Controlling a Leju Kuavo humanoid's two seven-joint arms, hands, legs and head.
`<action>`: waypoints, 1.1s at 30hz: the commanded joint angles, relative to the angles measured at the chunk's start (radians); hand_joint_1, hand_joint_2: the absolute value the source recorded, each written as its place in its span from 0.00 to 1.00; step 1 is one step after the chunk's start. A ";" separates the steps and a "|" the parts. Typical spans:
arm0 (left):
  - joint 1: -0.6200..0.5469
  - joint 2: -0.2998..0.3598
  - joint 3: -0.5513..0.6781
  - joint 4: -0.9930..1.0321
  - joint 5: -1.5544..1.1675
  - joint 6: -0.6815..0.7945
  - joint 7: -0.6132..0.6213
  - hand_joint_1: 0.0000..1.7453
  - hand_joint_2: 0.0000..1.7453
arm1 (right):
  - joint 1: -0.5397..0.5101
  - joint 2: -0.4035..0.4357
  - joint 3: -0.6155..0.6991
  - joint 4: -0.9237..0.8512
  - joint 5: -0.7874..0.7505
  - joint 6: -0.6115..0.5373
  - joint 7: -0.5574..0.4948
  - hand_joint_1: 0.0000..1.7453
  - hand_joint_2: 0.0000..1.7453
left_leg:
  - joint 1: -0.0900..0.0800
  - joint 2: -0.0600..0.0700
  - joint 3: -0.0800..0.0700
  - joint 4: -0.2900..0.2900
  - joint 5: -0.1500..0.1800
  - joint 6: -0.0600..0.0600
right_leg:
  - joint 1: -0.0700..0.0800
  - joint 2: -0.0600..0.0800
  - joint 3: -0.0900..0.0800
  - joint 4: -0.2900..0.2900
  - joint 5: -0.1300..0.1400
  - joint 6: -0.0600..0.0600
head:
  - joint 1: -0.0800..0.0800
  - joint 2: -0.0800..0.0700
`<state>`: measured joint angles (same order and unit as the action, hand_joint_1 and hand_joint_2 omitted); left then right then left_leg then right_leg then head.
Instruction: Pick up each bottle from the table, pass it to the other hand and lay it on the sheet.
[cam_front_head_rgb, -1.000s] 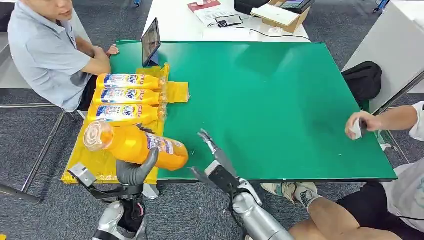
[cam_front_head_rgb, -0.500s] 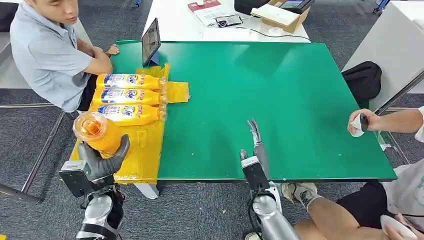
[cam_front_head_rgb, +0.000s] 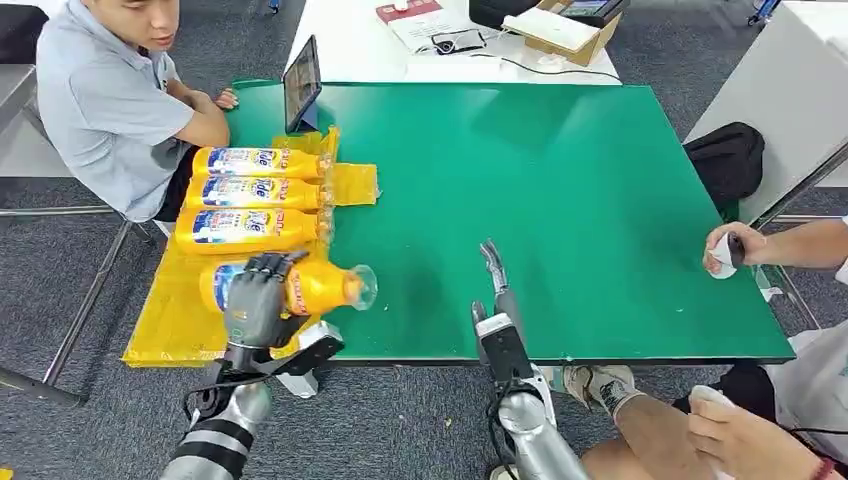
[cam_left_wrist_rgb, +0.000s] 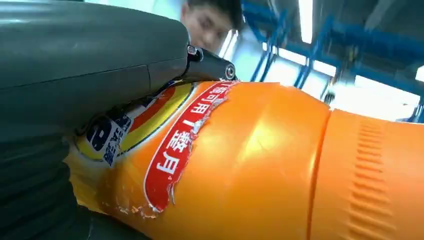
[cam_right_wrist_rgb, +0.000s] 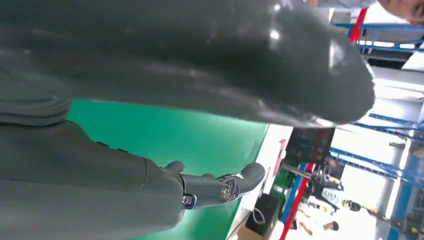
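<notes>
My left hand (cam_front_head_rgb: 258, 298) grips an orange bottle (cam_front_head_rgb: 315, 286) from above, holding it on its side over the near part of the yellow sheet (cam_front_head_rgb: 180, 325), cap end pointing to the table's middle. In the left wrist view the bottle (cam_left_wrist_rgb: 260, 165) is pressed against my palm. Three more orange bottles (cam_front_head_rgb: 255, 192) lie side by side on the sheet behind it. My right hand (cam_front_head_rgb: 497, 300) hovers open over the green table (cam_front_head_rgb: 560, 180) near its front edge, fingers straight and holding nothing; its fingers (cam_right_wrist_rgb: 220, 185) show above the green surface.
A seated person (cam_front_head_rgb: 110, 110) is at the table's far left corner. A tablet (cam_front_head_rgb: 302, 82) stands at the back edge. Another person's hand (cam_front_head_rgb: 722, 250) holds a small white thing at the right edge. A white table with boxes stands behind.
My left hand has turned the bottle from upright at the sheet's left edge to lying flat over the sheet, lower and further right. The right hand has moved to the right and a little higher.
</notes>
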<state>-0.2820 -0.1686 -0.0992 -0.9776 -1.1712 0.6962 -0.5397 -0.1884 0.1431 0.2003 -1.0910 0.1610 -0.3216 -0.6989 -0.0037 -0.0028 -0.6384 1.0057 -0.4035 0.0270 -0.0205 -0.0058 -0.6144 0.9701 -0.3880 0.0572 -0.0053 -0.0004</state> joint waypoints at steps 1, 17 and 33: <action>-0.219 0.056 -0.163 0.422 -0.053 -0.057 0.124 1.00 1.00 | -0.057 0.015 0.026 0.095 -0.002 0.036 0.001 0.00 0.00 | 0.000 -0.001 0.003 -0.001 0.000 -0.001 | 0.000 -0.001 0.003 0.000 -0.001 -0.002 | 0.000 0.000; -0.369 0.046 -0.213 0.592 -0.137 -0.149 0.373 1.00 1.00 | -0.064 0.039 0.007 0.113 0.024 0.054 0.001 0.00 0.00 | 0.001 0.000 0.004 0.000 -0.001 -0.002 | 0.001 0.001 0.004 0.001 -0.001 -0.002 | 0.000 0.000; -0.392 -0.014 -0.154 0.624 0.010 -0.469 0.253 0.00 1.00 | -0.059 0.043 -0.039 0.110 0.053 0.075 0.001 0.00 0.00 | 0.001 0.000 0.006 0.000 -0.002 -0.001 | 0.001 0.001 0.007 0.001 -0.002 -0.002 | 0.000 0.000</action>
<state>-0.6498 -0.1583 -0.2823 -0.4372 -1.2105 0.3138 -0.2386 -0.2129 0.1850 0.2030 -1.0369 0.2117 -0.2522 -0.6989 -0.0038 -0.0037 -0.6376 1.0057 -0.4030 0.0269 -0.0206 -0.0062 -0.6130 0.9712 -0.3881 0.0571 -0.0054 0.0000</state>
